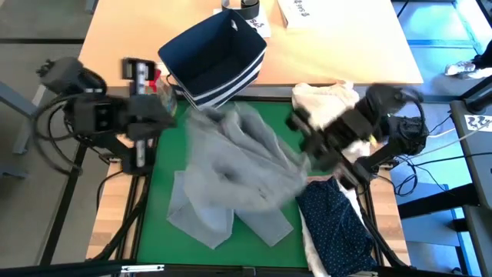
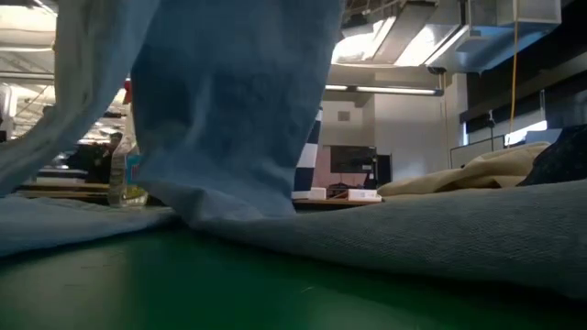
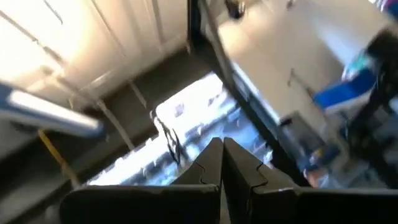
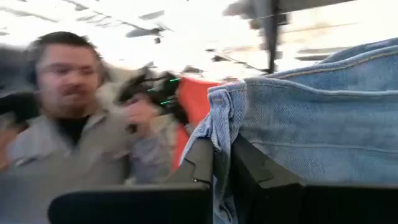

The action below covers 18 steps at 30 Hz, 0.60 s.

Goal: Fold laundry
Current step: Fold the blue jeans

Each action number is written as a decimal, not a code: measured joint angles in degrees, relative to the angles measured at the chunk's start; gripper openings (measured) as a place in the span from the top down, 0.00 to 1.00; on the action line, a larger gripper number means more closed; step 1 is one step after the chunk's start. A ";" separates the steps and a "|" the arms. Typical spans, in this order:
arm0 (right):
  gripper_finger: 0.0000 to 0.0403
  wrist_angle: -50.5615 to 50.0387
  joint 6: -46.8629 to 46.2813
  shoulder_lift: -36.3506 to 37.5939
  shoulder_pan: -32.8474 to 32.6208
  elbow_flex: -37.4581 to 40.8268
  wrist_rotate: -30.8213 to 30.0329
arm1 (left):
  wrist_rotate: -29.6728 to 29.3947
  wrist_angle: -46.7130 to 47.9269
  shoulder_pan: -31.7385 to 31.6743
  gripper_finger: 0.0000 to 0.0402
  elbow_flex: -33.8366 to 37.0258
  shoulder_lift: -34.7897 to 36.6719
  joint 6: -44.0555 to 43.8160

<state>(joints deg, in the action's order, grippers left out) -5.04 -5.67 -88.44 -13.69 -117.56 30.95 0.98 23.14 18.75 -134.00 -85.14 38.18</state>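
The light grey jeans (image 1: pixel 238 165) lie on the green mat (image 1: pixel 161 215), with their upper part raised; in the low view they hang (image 2: pixel 229 110) down onto the mat. My right gripper (image 4: pixel 222 146), at the jeans' right side (image 1: pixel 298 127), is shut on them. At the jeans' left side, my left gripper (image 1: pixel 172 115) is shut, and the left wrist view (image 3: pixel 222 146) shows no cloth between its fingers. A navy white-dotted shirt (image 1: pixel 334 223) lies on a white shirt (image 1: pixel 311 250) at the near right. My right gripper pinches a stitched, bunched edge of the jeans (image 4: pixel 219 118) between its two fingers. The fingers slant upward. The denim spreads out beside the fingers and hangs from them, while the legs (image 1: pixel 204 219) rest on the mat.
A navy fabric bin with white stripes (image 1: pixel 215 58) stands on the wooden table beyond the mat. A cream-beige cloth bundle (image 1: pixel 323 96) lies at the mat's far right. A person (image 4: pixel 68 124) shows in the right wrist view beyond the table.
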 joint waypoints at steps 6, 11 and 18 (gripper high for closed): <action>0.95 -8.34 3.25 1.11 -2.36 0.02 -1.79 | -6.37 -2.91 2.84 1.00 -0.58 0.63 5.09; 0.94 -23.12 5.18 1.05 -1.36 0.02 -17.17 | -18.08 7.37 -0.78 1.00 -0.13 -0.38 6.54; 0.94 -37.74 4.68 0.79 0.90 1.11 -34.98 | -31.50 22.26 -4.72 1.00 -0.36 1.13 -0.06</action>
<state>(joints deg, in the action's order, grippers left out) -42.79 -0.99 -87.65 -12.79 -116.44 -4.03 -30.52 45.41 14.04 -134.37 -84.01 38.12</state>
